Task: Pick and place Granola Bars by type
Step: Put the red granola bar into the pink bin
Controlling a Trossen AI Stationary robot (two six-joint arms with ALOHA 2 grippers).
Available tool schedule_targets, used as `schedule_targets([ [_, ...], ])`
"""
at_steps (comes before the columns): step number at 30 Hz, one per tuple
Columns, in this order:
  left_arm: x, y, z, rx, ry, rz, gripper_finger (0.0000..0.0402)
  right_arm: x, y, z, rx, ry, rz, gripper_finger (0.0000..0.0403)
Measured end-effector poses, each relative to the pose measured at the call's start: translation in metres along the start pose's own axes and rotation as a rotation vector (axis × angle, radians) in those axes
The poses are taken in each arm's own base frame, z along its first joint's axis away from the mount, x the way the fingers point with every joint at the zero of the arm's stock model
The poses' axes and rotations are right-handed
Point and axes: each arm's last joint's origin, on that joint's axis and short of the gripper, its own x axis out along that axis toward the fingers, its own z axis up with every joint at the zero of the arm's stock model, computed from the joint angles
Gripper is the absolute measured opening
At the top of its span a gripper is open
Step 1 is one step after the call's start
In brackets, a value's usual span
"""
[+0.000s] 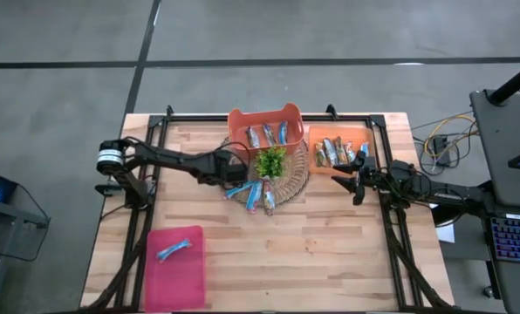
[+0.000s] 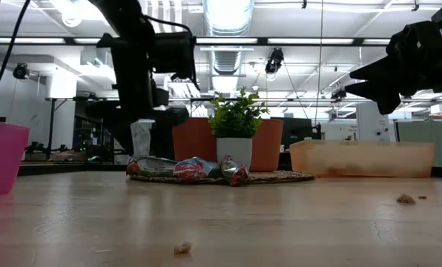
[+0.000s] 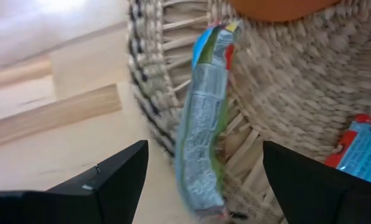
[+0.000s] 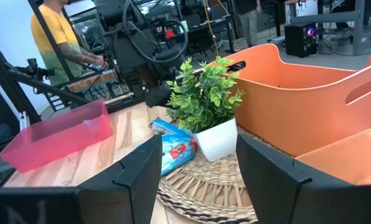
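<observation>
The blue bar [image 3: 201,118] lay half on the woven mat [image 3: 285,112], half hanging over its edge onto the table [image 1: 330,253], right between the left gripper's [image 3: 204,174] fingers, which stood wide apart w/ nothing in them yet. In the high view the left gripper [image 1: 234,174] sat at the mat's left edge, next to the loose pile of bars [image 1: 258,194] in front of the plant [image 1: 270,161].

Imo the step in hand was the grab itself. To do it well: drop straight down so the fingers straddle the bar across its narrow width, not its length, and close near the middle (shiny wrapper, prob slippery, so a pinch at the end would likely let it swing or slide out). Watch the mat edge too, one finger could snag the weave and drag the mat.

After that, the pink bin [image 1: 174,266] at the table's near left already had one blue bar [image 1: 173,250] in it, so that's prob where this one belonged. Tan ones sat in the orange tray [image 1: 358,133] on the right.

Right gripper [image 1: 358,181] hovered by that tray, fingers partly apart, holding nothing afaict.
</observation>
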Motion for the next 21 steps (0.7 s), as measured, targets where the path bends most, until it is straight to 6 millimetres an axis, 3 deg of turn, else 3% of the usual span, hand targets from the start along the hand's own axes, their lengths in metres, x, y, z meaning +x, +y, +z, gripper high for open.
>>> schedule_targets([
  [15, 0.021, 0.008, -0.014, -0.032, -0.006, -0.034, 0.0292, 0.000, 0.000, 0.000, 0.000, -0.001, 0.000, 0.0196],
  [21, 0.023, 0.008, -0.014, -0.033, 0.000, -0.030, 0.0231, 0.000, 0.000, 0.000, 0.000, -0.001, 0.000, 0.0196],
])
